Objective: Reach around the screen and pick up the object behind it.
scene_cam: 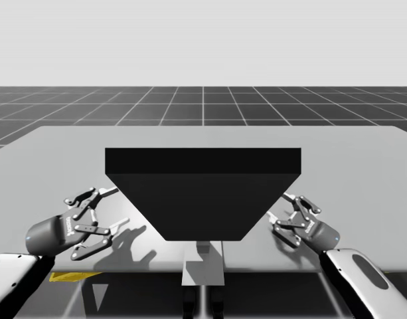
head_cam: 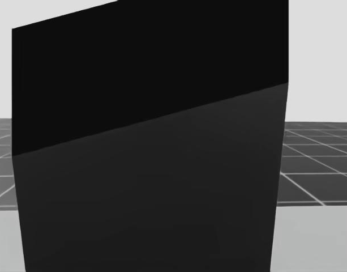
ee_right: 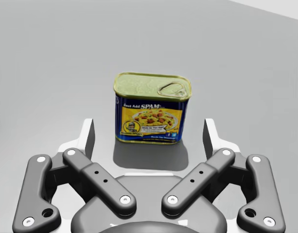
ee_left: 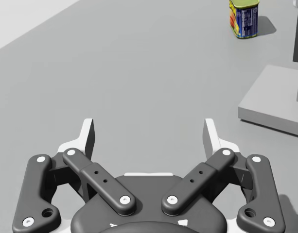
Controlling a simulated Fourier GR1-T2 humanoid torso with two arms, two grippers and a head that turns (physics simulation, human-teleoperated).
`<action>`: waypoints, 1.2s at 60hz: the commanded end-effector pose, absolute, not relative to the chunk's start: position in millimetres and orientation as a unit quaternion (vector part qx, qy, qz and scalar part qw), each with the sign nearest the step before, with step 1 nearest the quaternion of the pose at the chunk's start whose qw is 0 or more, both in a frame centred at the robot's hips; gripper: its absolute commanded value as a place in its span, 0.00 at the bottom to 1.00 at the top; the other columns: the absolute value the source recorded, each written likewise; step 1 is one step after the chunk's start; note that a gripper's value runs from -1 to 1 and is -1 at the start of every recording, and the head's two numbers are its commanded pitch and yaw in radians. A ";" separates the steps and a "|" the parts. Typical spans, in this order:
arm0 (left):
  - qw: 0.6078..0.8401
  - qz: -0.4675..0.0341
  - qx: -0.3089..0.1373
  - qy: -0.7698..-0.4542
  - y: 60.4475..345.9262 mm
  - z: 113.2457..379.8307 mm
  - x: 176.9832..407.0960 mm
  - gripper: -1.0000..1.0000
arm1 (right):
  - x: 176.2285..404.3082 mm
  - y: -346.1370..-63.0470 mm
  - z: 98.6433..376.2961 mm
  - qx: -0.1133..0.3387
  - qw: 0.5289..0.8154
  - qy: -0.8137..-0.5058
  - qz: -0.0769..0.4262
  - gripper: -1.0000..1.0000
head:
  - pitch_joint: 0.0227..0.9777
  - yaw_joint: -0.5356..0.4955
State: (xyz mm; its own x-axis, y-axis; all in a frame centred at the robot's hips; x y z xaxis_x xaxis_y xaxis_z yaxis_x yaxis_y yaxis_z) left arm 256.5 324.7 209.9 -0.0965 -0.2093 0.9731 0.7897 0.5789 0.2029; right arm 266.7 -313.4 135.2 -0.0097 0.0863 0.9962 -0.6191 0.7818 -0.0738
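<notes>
A tall black screen [scene_cam: 203, 193] stands mid-table and hides whatever is behind it in the high view; it also looms close in the head view [head_cam: 150, 170]. A blue and yellow rectangular can [ee_right: 152, 108] with a ring-pull lid stands upright just ahead of my right gripper [ee_right: 149, 132], in line with the gap between its open fingers and untouched. In the left wrist view the same can [ee_left: 244, 18] stands far ahead and off to one side of my open left gripper [ee_left: 149, 131]. My left gripper [scene_cam: 109, 216] sits left of the screen, my right gripper [scene_cam: 279, 207] at its right edge.
The screen's grey base slab [ee_left: 270, 104] lies ahead and to the side of my left gripper, and its foot [scene_cam: 203, 262] reaches the table's front edge. The grey table [scene_cam: 64, 153] spreads wide on both sides. A yellow strip [scene_cam: 67, 275] lies below the front edge.
</notes>
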 end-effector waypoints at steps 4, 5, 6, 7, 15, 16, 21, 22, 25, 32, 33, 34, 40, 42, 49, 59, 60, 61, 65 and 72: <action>0.632 -0.397 -0.228 -0.625 324.1 206.2 257.1 0.00 | 299.1 -300.1 135.7 0.210 0.684 -0.648 0.262 0.00 | 0.20 0.46; 0.632 -0.397 -0.228 -0.625 324.1 206.1 257.1 0.00 | 300.4 -299.1 135.3 0.211 0.685 -0.646 0.262 0.00 | 0.20 0.46; 0.632 -0.397 -0.227 -0.626 323.9 205.5 257.1 0.00 | 304.7 -296.5 133.7 0.213 0.687 -0.642 0.264 0.00 | 0.20 0.47; 0.632 -0.398 -0.226 -0.626 323.8 205.3 257.1 0.00 | 306.2 -295.6 133.1 0.215 0.688 -0.641 0.263 0.00 | 0.20 0.47; 0.631 -0.401 -0.221 -0.627 323.1 204.6 256.4 0.00 | 321.7 -286.8 128.0 0.225 0.693 -0.635 0.255 0.00 | 0.20 0.47; 0.630 -0.401 -0.221 -0.627 322.9 204.6 256.3 0.00 | 322.7 -286.1 127.9 0.226 0.694 -0.635 0.254 0.00 | 0.20 0.47; 0.629 -0.405 -0.216 -0.627 322.2 204.2 256.0 0.00 | 331.2 -279.9 125.1 0.229 0.697 -0.628 0.259 0.00 | 0.21 0.47; 0.629 -0.406 -0.216 -0.627 322.1 204.0 255.9 0.00 | 332.3 -279.2 124.6 0.228 0.697 -0.628 0.261 0.00 | 0.21 0.47; 0.628 -0.408 -0.212 -0.628 321.4 203.3 255.5 0.00 | 336.7 -274.9 123.0 0.232 0.700 -0.621 0.265 0.00 | 0.21 0.47; 0.626 -0.412 -0.210 -0.628 320.2 201.8 254.5 0.00 | 343.8 -267.2 119.6 0.236 0.704 -0.614 0.268 0.00 | 0.21 0.47; 0.626 -0.413 -0.210 -0.627 319.8 201.7 254.1 0.00 | 345.0 -265.7 118.6 0.235 0.705 -0.613 0.269 0.00 | 0.22 0.46; 0.625 -0.414 -0.210 -0.627 319.6 201.5 253.9 0.00 | 345.6 -264.9 118.0 0.235 0.704 -0.613 0.271 0.00 | 0.22 0.47; 0.623 -0.418 -0.209 -0.628 318.8 201.2 253.3 0.00 | 351.6 -259.6 113.3 0.234 0.710 -0.605 0.274 0.00 | 0.22 0.47; 0.622 -0.419 -0.207 -0.628 318.5 200.9 253.1 0.00 | 354.8 -257.7 111.7 0.234 0.712 -0.603 0.275 0.00 | 0.22 0.47; 0.622 -0.421 -0.205 -0.627 317.7 200.0 252.0 0.00 | 358.2 -254.9 109.8 0.234 0.713 -0.600 0.278 0.00 | 0.22 0.47; 0.624 -0.420 -0.201 -0.627 317.9 198.8 251.0 0.00 | 353.5 -255.5 104.6 0.227 0.709 -0.614 0.260 1.00 | 0.22 0.47; 0.624 -0.420 -0.200 -0.627 317.8 198.9 250.9 0.00 | 352.7 -256.7 105.2 0.226 0.710 -0.615 0.259 1.00 | 0.22 0.47; 0.624 -0.420 -0.200 -0.627 317.8 199.0 250.9 0.00 | 352.1 -257.9 105.7 0.224 0.710 -0.616 0.258 1.00 | 0.22 0.47; 0.624 -0.420 -0.198 -0.629 317.8 199.8 251.0 0.00 | 350.7 -268.3 110.5 0.215 0.707 -0.623 0.256 1.00 | 0.22 0.47; 0.624 -0.418 -0.196 -0.630 318.4 200.5 251.6 0.00 | 348.1 -290.3 126.2 0.195 0.701 -0.640 0.246 1.00 | 0.21 0.48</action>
